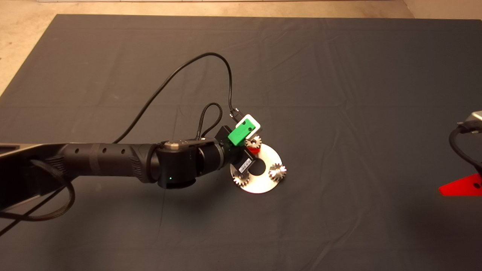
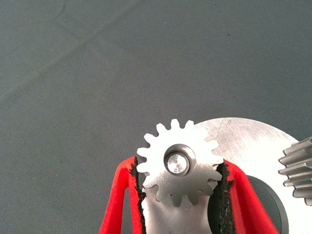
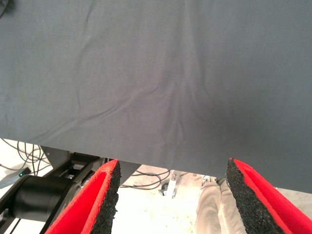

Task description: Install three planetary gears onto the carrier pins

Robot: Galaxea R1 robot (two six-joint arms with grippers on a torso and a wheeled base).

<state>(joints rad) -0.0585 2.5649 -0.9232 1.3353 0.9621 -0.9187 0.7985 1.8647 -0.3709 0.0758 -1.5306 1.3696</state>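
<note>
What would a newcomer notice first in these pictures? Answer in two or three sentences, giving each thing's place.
The eye goes to the silvery carrier plate near the mat's middle, with two planetary gears on it. The left gripper reaches in from the left, its red fingers flanking a third gear held just above its pin. The right gripper waits open at the mat's right edge.

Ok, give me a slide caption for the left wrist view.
Left gripper pads flank a planetary gear held over its carrier pin.

Bare mat (image 1: 339, 94) all around the plate (image 1: 260, 186)
</note>
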